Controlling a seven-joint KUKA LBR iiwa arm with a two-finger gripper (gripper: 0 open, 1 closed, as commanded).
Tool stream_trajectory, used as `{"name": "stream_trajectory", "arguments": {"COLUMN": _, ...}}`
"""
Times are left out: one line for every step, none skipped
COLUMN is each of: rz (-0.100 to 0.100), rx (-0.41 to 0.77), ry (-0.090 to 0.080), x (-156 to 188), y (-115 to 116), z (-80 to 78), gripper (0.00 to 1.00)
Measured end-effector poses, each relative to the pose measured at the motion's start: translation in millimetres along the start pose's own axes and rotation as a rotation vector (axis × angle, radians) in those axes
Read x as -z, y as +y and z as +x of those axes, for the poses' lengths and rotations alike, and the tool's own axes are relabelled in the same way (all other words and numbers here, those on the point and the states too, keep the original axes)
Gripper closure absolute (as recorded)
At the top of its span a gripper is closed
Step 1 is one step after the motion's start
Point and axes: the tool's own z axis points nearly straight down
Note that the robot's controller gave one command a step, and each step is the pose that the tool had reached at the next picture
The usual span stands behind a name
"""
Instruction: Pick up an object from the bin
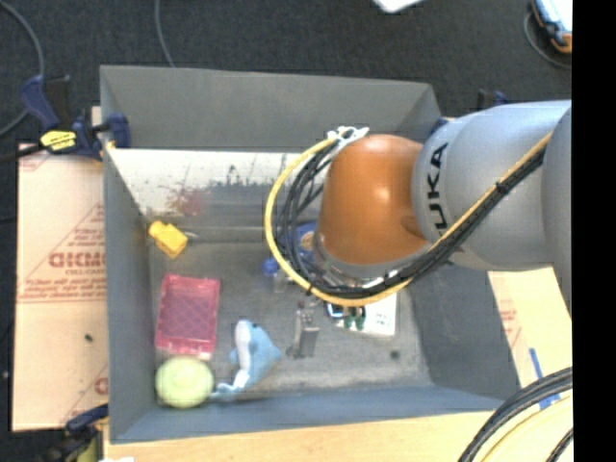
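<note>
**Pincer [305, 340] low at mid-bin, no catch seen**

Hangs beneath the orange wrist cover [371, 200], reaching down toward the grey floor of the bin [269, 114], a little front of centre. Cannot tell whether set wide or narrow: too slim and dark against the floor, half tucked under the cover and cable loops. Nothing seen gripped.

Nearest things noted:
- white card with green print [373, 318], just to the view's right, partly under the wrist
- pale blue-and-white soft piece [252, 352], near on the view's left, toward the front wall
- small blue thing [272, 268], near on the back side, partly hidden by the cables

Well apart, down the left side: yellow block [168, 239], flat pink box [188, 314], and green ball [184, 381] in the front-left corner, close by the pale piece.

Judged as the reach-down step: in among the things, not yet lifting. Appears to sit over bare floor between card and pale piece, touching neither so far as can be made out. Target unclear.

Next move, by estimate: calls for a sideways shift onto one thing before closing, or risks closing on nothing. Card lying flat, likely hard to get under. Soft pale piece looks the easier bite. After that, a straight lift clear of the walls.
</note>
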Motion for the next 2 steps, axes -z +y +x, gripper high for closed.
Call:
{"name": "stream_trajectory", "arguments": {"rz": -0.001, "rx": -0.004, "ry": -0.008, "x": 5, "y": 0, "z": -1.6, "gripper": 0.00}}
{"name": "stream_trajectory", "arguments": {"rz": 0.001, "rx": 0.023, "ry": -0.001, "x": -54, "y": -11, "z": -46.7, "gripper": 0.00}}
